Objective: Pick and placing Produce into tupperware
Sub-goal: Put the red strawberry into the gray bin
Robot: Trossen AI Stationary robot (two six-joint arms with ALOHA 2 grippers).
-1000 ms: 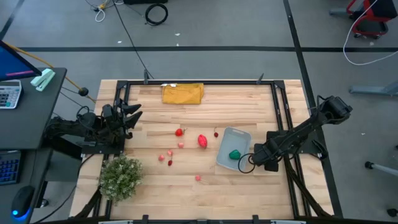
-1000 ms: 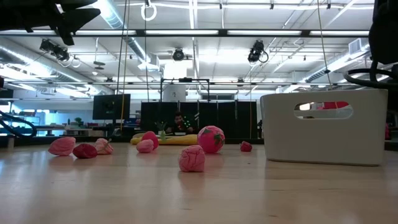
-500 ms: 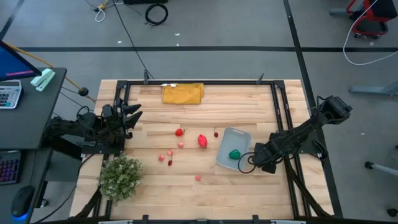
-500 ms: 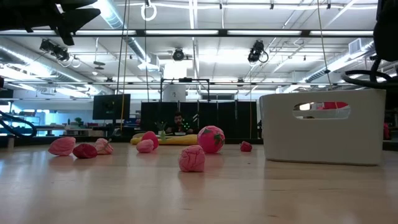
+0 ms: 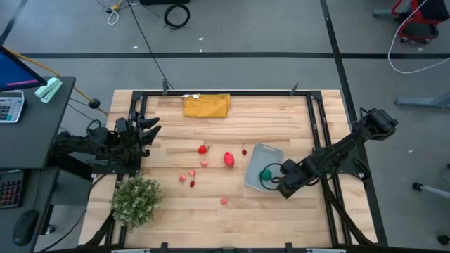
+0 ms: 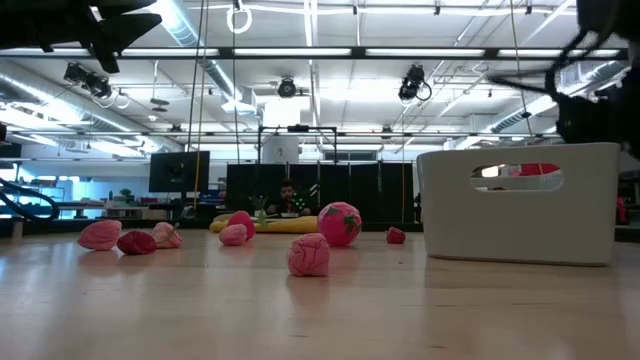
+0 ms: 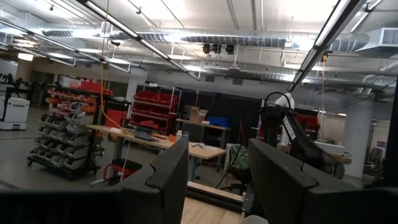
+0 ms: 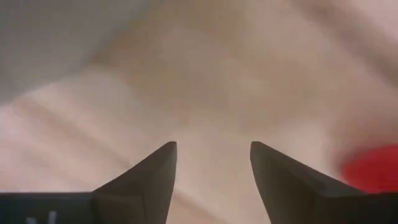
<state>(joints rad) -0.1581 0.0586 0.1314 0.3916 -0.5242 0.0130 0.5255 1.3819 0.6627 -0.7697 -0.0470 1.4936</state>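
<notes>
Two dark six-joint arms on a black frame

We see the left arm at the frame's left as a cluster of matte black links, with looping black cable by its base. The right arm at the right shows a long black link, a blocky dark housing at its upper end and a cable loop near its wrist. In the wrist views our fingers are dark, smooth, tapering wedges.

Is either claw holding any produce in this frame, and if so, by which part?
Nothing is held. The right claw stands open and empty beside the tupperware, where the green piece already lies. The left claw is open and empty too, parked at the table's left edge.
</notes>
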